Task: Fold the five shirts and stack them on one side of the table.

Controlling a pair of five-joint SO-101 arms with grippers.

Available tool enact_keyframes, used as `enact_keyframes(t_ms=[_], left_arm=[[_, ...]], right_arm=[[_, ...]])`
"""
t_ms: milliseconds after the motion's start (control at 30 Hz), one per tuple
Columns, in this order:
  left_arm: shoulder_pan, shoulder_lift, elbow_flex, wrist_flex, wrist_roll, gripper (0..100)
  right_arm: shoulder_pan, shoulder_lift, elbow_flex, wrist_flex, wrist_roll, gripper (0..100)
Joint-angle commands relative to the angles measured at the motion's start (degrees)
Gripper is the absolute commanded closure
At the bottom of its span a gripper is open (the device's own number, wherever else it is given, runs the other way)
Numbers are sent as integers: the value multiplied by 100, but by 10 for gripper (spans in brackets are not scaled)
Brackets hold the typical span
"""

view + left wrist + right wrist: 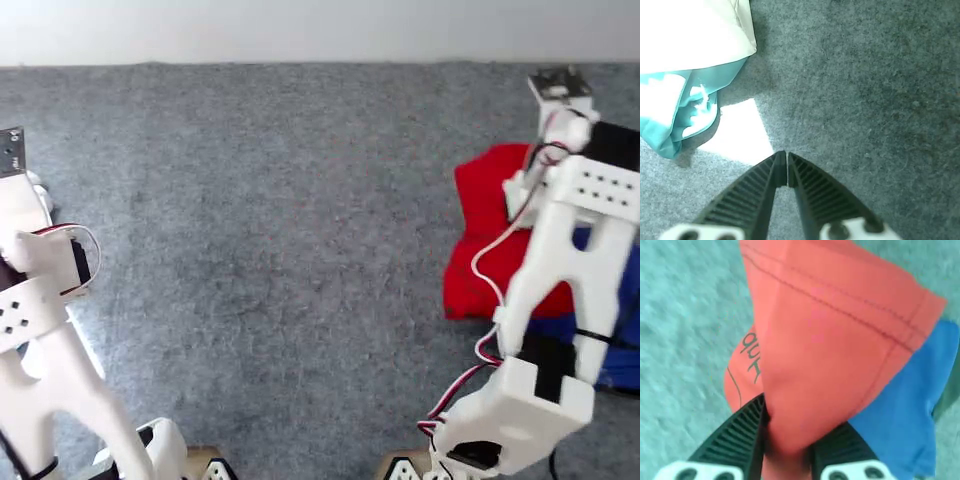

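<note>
At the right of the high view a red shirt (pixel 480 230) is laid over a blue shirt (pixel 622 360) on the grey table (pixel 280 220), and a fold of the red cloth is clamped between the jaws of the right gripper (pixel 787 440). The left gripper (pixel 787 170) is pressed closed on nothing, and a teal shirt (pixel 670 115) under what may be a white shirt (pixel 690 30) is seen near it.

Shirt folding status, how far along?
Still under way: blue shirt lies at the table's right side. In hand: right gripper shut on the red shirt over it. Left: teal shirt and white shirt beside the shut left gripper, white over teal.
</note>
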Motion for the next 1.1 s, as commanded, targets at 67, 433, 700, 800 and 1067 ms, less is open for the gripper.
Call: enact_keyframes(t_ms=[67,433,700,800,1067], left_arm=[[9,-79,-13,53,-53,987],[9,-70,-4,44,-53,987],[18,-70,40,-35,-53,987],[18,-70,207,-97,-53,986],[18,-123,629,-396,-53,986]], right_arm=[[910,-365,132,242,695,989],[2097,-365,123,-4,1679,989],[2545,-312,132,-453,2031,989],[2571,-303,167,-963,2040,989],[2484,40,141,-1112,2207,782]])
